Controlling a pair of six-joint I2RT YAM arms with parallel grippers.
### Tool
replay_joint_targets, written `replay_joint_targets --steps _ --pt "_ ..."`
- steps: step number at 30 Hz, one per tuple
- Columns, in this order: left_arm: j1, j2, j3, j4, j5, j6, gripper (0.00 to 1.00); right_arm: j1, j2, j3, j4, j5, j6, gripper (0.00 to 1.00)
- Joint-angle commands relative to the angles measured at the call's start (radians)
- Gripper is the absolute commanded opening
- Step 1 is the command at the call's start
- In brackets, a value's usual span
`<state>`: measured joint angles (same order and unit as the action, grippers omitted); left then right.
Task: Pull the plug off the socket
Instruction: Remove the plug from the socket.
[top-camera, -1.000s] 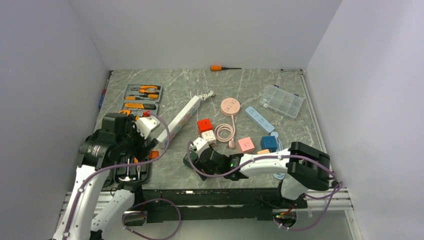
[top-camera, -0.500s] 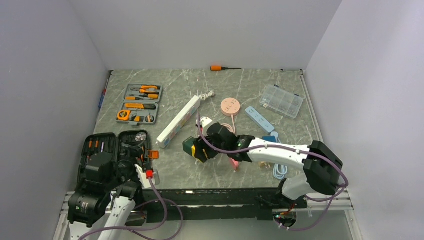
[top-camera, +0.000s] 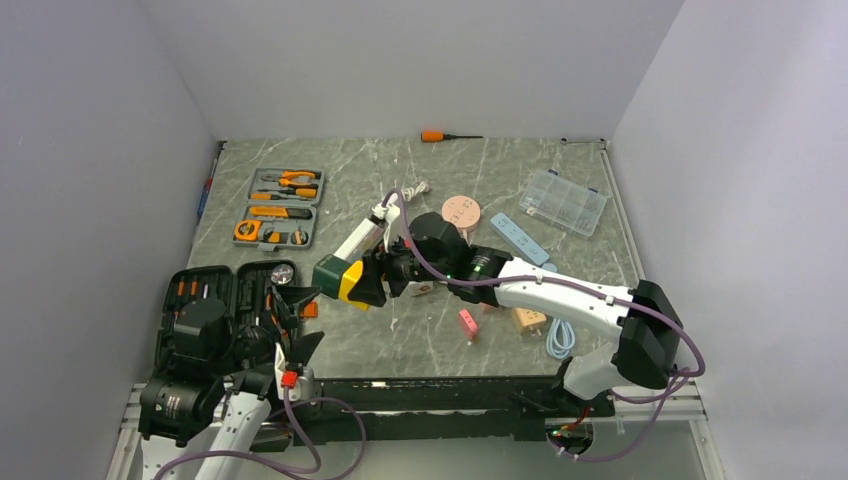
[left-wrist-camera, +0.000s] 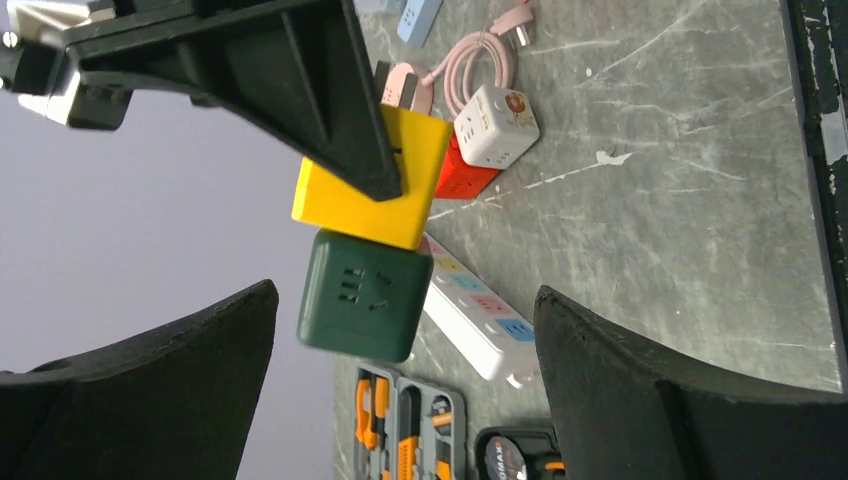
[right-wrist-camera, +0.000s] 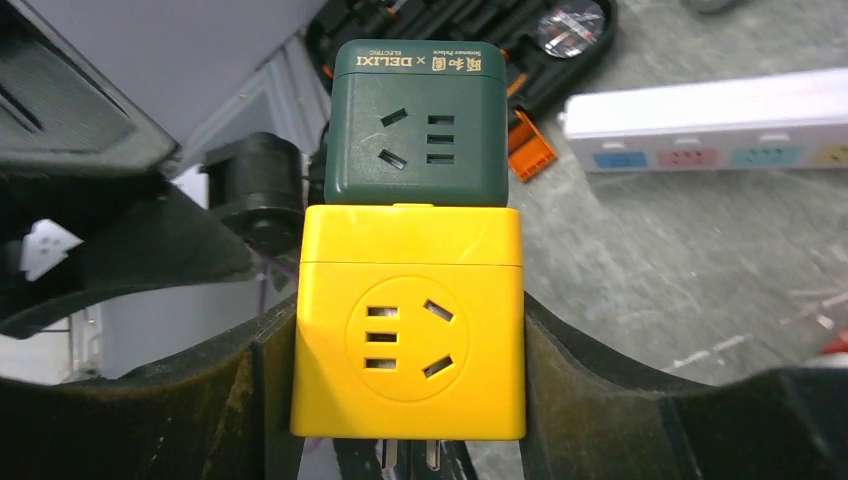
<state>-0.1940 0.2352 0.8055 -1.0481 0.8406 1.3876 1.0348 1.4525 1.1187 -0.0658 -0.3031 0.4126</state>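
My right gripper (top-camera: 372, 283) is shut on a yellow cube socket (top-camera: 351, 283) and holds it above the table. A dark green cube socket (top-camera: 328, 272) is joined to the yellow cube's far face. In the right wrist view my right gripper (right-wrist-camera: 410, 345) clamps the yellow cube (right-wrist-camera: 410, 320), with the green cube (right-wrist-camera: 418, 120) beyond it. The long white power strip (top-camera: 356, 240) lies on the table just behind them, partly hidden. Its coloured outlets (right-wrist-camera: 715, 130) look empty. My left gripper (top-camera: 293, 326) is open and empty at the near left, and through it (left-wrist-camera: 400, 400) I see both cubes.
Two grey tool trays (top-camera: 285, 186) and an open black tool case (top-camera: 225, 300) are on the left. A pink disc (top-camera: 461, 211), a light-blue strip (top-camera: 518, 238), a clear box (top-camera: 563, 200), an orange screwdriver (top-camera: 438, 136) and small cubes (top-camera: 467, 322) lie around.
My right arm has carried the joined yellow and green cubes up and to the left, over the white strip. My left arm has drawn back to the near left and now stands open.
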Motion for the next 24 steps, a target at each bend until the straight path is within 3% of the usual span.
replay_joint_targets --steps 1,7,11,18,24 --pt "0.004 -0.012 -0.015 0.003 0.115 0.134 0.99 0.000 -0.013 0.049 0.153 -0.114 0.048 0.00" --pt "0.004 0.007 -0.056 0.098 0.097 0.159 0.99 0.023 -0.012 0.060 0.136 -0.134 0.039 0.00" --pt "0.004 0.052 -0.046 0.077 0.056 0.185 0.99 0.032 -0.037 0.039 0.135 -0.136 0.037 0.00" --pt "0.004 0.040 -0.069 0.151 0.049 0.129 0.99 0.067 -0.042 0.058 0.110 -0.136 0.021 0.00" --pt "0.004 0.053 -0.077 0.046 0.032 0.282 0.87 0.081 -0.031 0.081 0.101 -0.133 0.019 0.00"
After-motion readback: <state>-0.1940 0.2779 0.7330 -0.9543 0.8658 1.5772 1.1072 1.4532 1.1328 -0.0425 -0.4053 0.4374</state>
